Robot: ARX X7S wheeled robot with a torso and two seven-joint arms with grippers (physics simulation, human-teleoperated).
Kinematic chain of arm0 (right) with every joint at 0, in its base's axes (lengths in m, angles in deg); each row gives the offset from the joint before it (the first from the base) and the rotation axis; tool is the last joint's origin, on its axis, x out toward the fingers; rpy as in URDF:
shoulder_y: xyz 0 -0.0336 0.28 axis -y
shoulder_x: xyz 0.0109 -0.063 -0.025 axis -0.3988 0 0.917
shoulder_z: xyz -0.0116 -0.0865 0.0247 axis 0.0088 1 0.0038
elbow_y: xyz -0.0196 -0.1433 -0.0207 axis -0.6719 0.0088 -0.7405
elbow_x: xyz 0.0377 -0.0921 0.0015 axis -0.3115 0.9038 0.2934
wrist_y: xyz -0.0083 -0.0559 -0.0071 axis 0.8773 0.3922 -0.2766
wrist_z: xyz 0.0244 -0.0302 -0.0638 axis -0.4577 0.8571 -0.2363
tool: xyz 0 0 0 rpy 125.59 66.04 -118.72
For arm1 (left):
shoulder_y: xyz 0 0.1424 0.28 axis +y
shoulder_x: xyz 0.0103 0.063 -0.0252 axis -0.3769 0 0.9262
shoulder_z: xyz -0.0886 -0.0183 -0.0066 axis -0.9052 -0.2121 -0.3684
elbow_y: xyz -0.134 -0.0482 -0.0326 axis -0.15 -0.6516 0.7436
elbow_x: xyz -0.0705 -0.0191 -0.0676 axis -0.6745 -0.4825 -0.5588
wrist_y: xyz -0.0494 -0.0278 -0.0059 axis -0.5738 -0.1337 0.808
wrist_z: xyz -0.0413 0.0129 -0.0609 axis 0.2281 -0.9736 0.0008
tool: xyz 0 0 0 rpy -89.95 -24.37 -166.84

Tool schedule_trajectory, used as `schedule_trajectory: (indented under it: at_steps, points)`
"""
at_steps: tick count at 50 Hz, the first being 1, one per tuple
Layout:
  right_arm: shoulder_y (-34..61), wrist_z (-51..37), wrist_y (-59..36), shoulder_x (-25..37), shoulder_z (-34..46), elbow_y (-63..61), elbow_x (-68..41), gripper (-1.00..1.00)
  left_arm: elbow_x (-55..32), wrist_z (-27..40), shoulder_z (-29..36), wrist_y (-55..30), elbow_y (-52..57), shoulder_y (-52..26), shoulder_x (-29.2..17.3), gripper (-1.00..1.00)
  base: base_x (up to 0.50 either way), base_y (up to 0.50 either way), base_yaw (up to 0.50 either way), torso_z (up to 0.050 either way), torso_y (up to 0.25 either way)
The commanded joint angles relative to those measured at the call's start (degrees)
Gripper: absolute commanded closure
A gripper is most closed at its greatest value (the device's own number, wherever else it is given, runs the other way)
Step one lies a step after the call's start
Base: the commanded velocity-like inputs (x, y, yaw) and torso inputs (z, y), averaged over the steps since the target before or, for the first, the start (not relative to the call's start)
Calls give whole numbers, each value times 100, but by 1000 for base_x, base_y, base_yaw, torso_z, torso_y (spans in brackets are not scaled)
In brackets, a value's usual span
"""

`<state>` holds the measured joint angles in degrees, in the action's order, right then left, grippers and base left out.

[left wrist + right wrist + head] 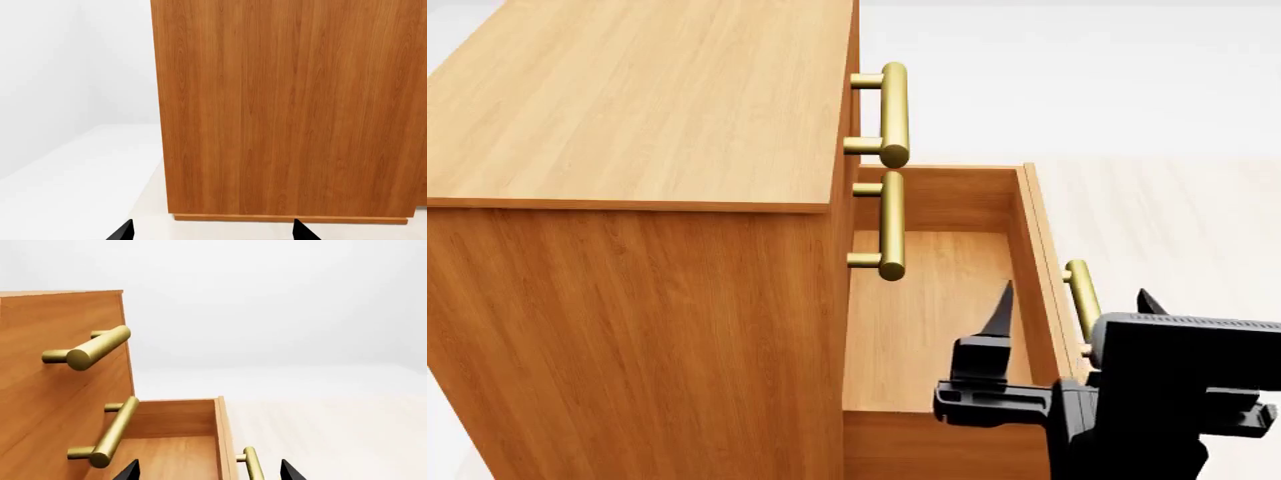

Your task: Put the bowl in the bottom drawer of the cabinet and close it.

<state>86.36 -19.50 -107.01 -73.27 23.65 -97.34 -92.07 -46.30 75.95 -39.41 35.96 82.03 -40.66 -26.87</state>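
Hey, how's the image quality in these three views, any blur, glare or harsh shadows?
Head view: sharp, even light, soft shading inside the bottom drawer. Right wrist view: crisp, mild sheen on the brass handles. Left wrist view: sharp wood grain on the cabinet, washed-out white background.

The bottom drawer (941, 310) juts out from the cabinet (627, 250).

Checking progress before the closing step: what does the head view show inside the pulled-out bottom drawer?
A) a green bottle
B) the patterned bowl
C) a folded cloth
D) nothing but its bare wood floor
D: the bottom drawer stands pulled out of the cabinet, and only bare wood shows inside, though the right tool hides the near corner.
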Motion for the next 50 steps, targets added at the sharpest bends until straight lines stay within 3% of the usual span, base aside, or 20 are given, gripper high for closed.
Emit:
schedule_trajectory:
  at_steps: [1, 50]
  points:
    - [397, -37, -192, 113, 139, 718, 138, -100, -27, 39, 29, 2, 2, -6, -44, -100, 0, 0, 0, 0, 0]
    - [1670, 204, -1483, 257, 364, 2745, -164, -100, -67, 229, 178, 63, -48, -49, -180, -100, 0, 0, 0, 0, 0]
